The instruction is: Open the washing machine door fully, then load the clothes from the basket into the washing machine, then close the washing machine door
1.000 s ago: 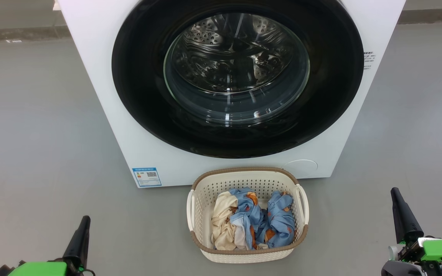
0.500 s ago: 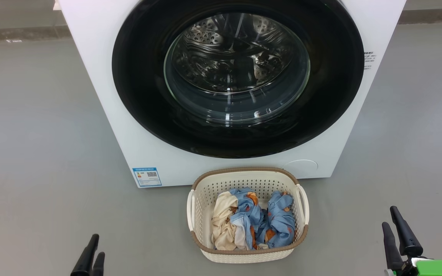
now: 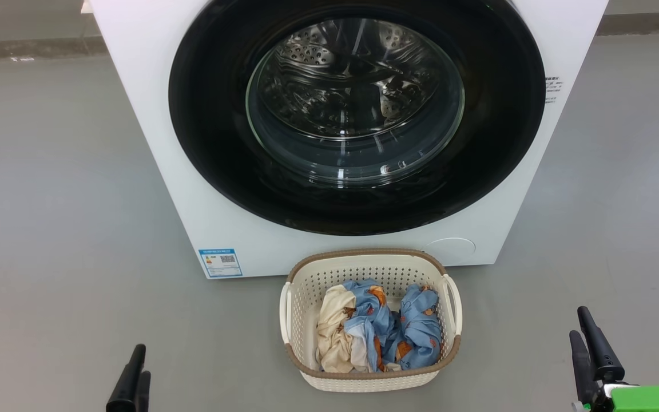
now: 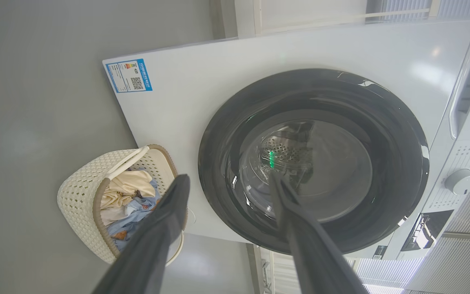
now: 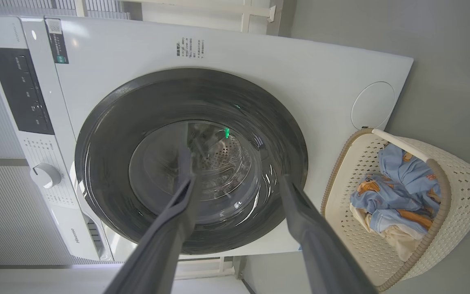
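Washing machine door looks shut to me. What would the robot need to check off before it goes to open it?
1. Washing machine door shut, nothing in front of it: ok.
2. Left gripper open, holding nothing: ok.
3. Right gripper open, holding nothing: ok.
4. Both grippers close enough to reach the door: not ok; in the head view they hang low, well back from it.
5. Clothes all inside the basket: ok.
6. Basket out of the door's swing: cannot tell; it stands on the floor right below the door.
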### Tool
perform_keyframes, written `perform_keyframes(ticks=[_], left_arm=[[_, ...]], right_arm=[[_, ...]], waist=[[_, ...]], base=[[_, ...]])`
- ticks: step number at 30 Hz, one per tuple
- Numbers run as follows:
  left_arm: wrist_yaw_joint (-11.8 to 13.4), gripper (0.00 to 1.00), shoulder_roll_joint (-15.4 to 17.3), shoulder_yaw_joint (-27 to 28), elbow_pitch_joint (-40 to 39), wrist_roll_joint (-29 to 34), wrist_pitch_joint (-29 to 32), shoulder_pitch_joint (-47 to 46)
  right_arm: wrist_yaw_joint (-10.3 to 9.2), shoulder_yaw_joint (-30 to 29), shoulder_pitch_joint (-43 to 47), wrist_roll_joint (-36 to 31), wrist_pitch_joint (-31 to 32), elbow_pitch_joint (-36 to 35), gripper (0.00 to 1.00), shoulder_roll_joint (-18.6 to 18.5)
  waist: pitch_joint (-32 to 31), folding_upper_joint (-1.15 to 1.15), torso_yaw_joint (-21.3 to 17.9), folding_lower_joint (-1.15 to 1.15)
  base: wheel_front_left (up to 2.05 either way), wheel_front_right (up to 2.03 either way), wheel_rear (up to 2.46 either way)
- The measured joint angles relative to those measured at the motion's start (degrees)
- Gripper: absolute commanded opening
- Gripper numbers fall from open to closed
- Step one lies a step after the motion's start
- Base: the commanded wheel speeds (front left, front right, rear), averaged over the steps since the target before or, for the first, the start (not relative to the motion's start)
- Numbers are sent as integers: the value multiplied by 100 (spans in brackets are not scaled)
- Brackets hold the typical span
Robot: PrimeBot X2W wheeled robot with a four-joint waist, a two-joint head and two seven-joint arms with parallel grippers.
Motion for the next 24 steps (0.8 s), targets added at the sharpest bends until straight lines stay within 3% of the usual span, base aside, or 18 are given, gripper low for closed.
perform_keyframes(ticks=[14, 24], left_arm=[[-1, 100, 58, -35, -177, 1001, -245, 0], [-1, 100, 86, -110, -309, 1934, -396, 0]], right_arm=[[0, 56, -1, -927, -214, -132, 100, -59], [0, 199, -1, -1963, -377, -260, 100, -132]], waist=[[-11, 0, 30, 0], [-17, 0, 56, 0]], base=[[0, 0, 0], [0, 0, 0]])
